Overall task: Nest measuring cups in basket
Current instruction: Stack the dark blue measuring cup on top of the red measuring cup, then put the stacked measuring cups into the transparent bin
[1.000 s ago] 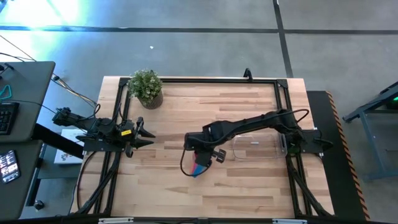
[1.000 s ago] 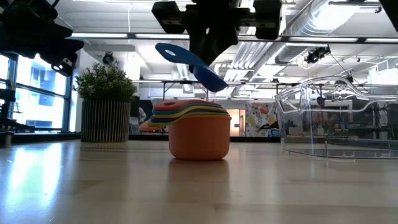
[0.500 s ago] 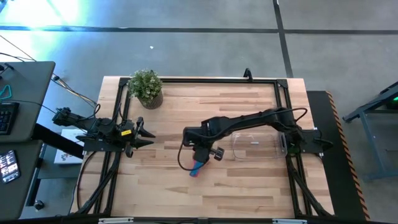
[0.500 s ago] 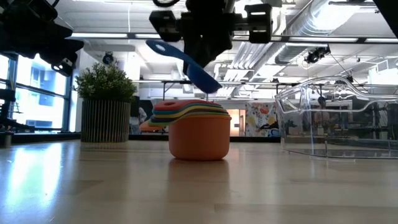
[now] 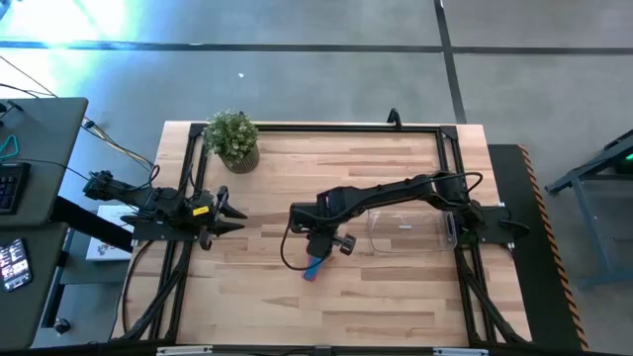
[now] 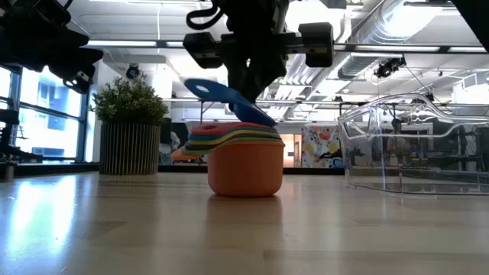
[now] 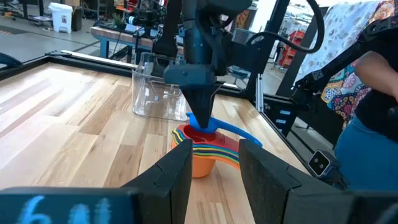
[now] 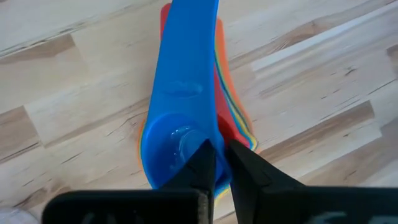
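Grey concrete floor [image 5: 326, 69] around the wooden worktop [image 5: 297, 297]. Exposed silver ducts [image 6: 397, 30] along the ceiling, large windows [image 6: 38, 122] at one side.

We look straight down from overhead, level across the surface [image 5: 396, 158] from its edge, and close from both wrists; all share the stacked cups [image 6: 244, 164].
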`<state>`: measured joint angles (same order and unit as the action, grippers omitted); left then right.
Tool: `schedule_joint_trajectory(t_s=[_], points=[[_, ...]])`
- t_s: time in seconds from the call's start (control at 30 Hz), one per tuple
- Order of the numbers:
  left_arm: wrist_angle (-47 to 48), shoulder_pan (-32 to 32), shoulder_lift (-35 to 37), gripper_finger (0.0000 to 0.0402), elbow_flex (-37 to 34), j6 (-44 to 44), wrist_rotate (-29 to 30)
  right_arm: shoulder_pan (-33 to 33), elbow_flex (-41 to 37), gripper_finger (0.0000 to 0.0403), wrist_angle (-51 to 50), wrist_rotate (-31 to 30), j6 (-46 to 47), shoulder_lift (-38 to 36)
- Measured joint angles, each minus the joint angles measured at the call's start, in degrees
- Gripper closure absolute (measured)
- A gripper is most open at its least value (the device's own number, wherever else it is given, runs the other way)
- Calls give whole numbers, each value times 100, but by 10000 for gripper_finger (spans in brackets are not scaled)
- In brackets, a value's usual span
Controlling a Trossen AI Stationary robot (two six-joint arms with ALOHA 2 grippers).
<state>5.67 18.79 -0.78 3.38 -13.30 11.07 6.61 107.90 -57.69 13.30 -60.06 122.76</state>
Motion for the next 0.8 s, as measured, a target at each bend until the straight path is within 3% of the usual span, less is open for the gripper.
schedule_joint_trajectory(t_s=[0.63,0.8], points=[[2,-1,0,280,0,0,0,-17,0,297,177,-84,-11,-7],[2,-1,-2,280,0,0,-1,-18,0,261,162,-87,490,-40]])
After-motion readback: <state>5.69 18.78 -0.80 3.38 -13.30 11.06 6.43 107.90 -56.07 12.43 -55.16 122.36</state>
